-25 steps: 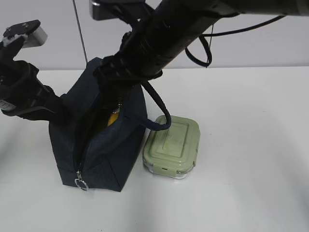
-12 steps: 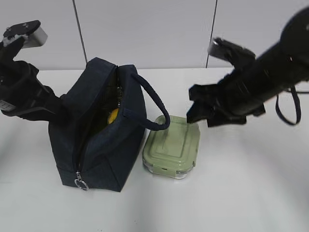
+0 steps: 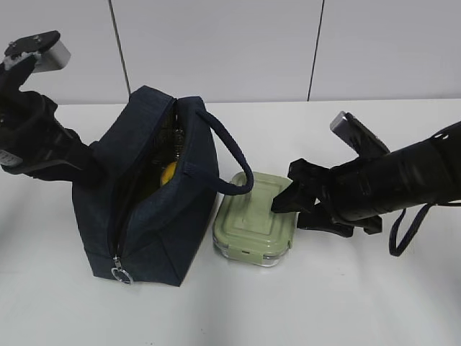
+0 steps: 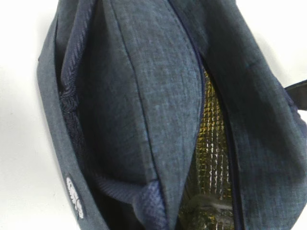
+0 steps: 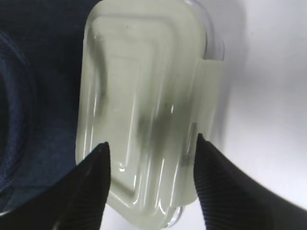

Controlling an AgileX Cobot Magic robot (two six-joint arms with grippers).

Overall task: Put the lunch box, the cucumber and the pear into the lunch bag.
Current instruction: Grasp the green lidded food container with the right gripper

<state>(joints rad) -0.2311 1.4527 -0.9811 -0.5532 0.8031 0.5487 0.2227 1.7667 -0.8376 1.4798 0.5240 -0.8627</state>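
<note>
1. Lunch box (image 3: pixel 256 218): you see it on the table, touching the lunch bag's (image 3: pixel 155 216) right side.
2. Right gripper (image 5: pixel 151 158): fingers spread wide over the green lid.
3. Left gripper: at the bag's upper left edge; you cannot tell its state.
4. Pear (image 3: pixel 168 173): yellow, inside the unzipped bag.

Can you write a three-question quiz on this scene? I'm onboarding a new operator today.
1. True or false: the pale green-lidded clear lunch box is inside the dark navy fabric lunch bag.
2. The right tool is: A) open over the lunch box, B) shut on the bag's handle, C) out of view.
3. Fill in: the bag's top zipper is ____.

Key: 1 false, it sits on the white table beside the bag; 2 A; 3 open.
</note>
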